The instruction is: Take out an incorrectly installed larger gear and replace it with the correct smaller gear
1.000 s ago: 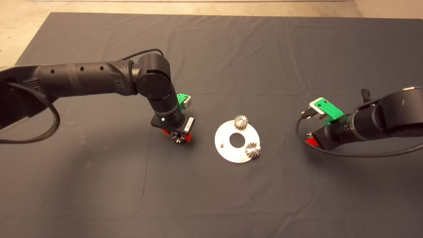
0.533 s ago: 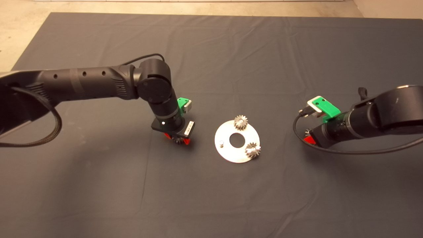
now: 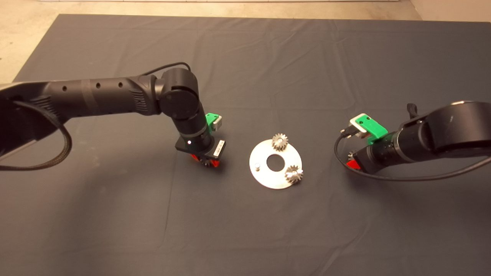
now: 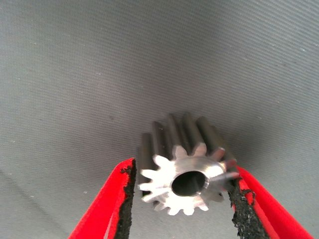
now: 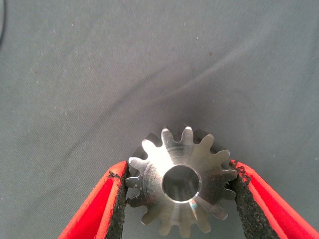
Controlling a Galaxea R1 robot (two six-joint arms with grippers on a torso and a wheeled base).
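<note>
My left gripper point(image 3: 207, 161) point(image 4: 183, 169) is shut on the larger gear point(image 3: 207, 163) point(image 4: 182, 144), a cylindrical steel gear, low over the mat left of the round steel plate point(image 3: 268, 181). My right gripper point(image 3: 352, 160) point(image 5: 178, 168) is shut on the smaller gear point(image 3: 350, 155) point(image 5: 180, 185), right of the plate and just above the mat. The plate carries two small gears, one at its far edge point(image 3: 280, 142) and one at its near right point(image 3: 294, 174). A bare pin point(image 3: 257, 166) stands on its left side.
The plate has a round centre hole point(image 3: 275, 162). The right arm's cable point(image 3: 387, 178) loops over the mat below the wrist. Bare floor point(image 3: 23, 34) shows beyond the mat's far left corner.
My left gripper has sunk toward the mat with the larger gear, then held still. My right gripper has moved left toward the plate with the smaller gear.
</note>
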